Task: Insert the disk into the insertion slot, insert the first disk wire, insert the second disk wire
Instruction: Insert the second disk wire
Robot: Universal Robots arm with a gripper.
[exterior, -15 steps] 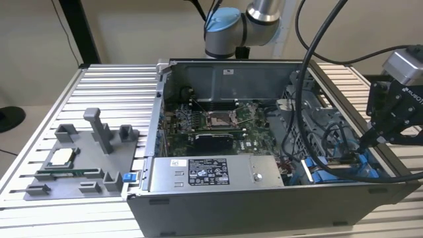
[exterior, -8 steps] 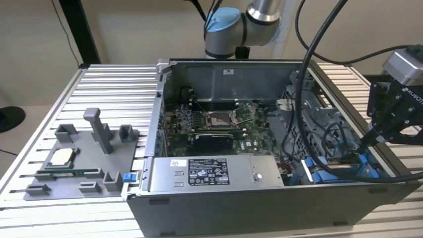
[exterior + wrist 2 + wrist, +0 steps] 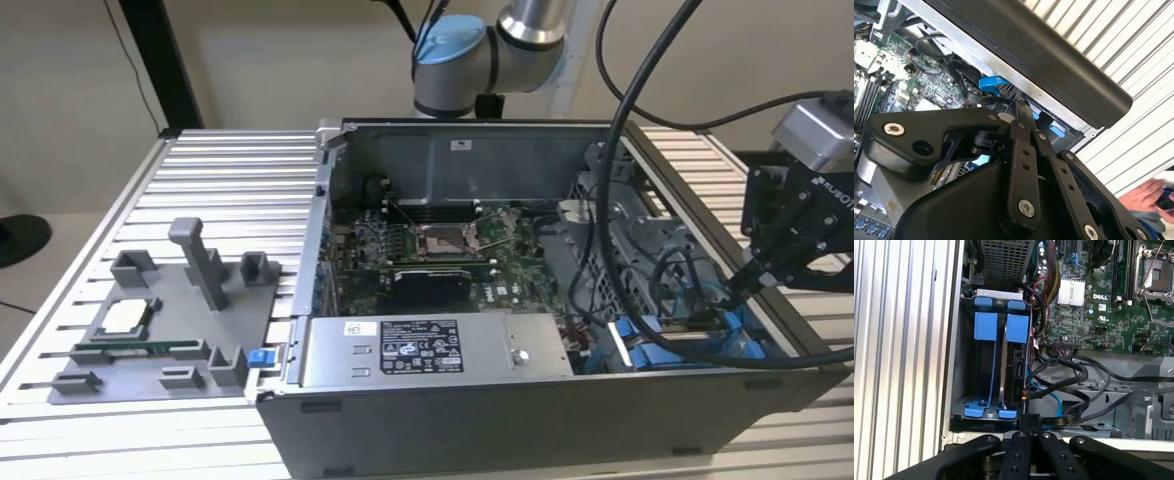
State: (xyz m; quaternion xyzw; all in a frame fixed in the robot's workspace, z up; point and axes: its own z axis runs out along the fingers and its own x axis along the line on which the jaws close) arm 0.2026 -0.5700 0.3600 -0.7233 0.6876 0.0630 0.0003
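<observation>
Ribbed aluminium slats form the table (image 3: 227, 180). Farthest from the pincer, toward the exterior view's left, one flat grey plastic tray (image 3: 180, 325) with upright posts lies on it. Nearer stands one open computer case (image 3: 534, 420) of dark grey sheet metal. It holds one green motherboard (image 3: 360, 260) and one boxy silver power supply (image 3: 427, 350) with a label.

The pincer (image 3: 731, 288) reaches into the case's corner at the exterior view's right. In the first wrist view its two black fingers (image 3: 1016, 450) come together in a narrow tip. I cannot tell whether anything thin is caught between them.

Just ahead of that tip sits the insertion slot (image 3: 979, 375), a rectangular black plastic bay. It has four bright blue plastic tabs, two at the far end and two at the near end. The disk (image 3: 1015, 365) stands on edge inside it, on the side closer to the motherboard.

One light blue flat cable (image 3: 1054, 400) and several round black cables (image 3: 1079, 372) curl beside the tip. In the second wrist view one hand of a person (image 3: 1146, 197) shows beyond the case wall, well apart from the tip.
</observation>
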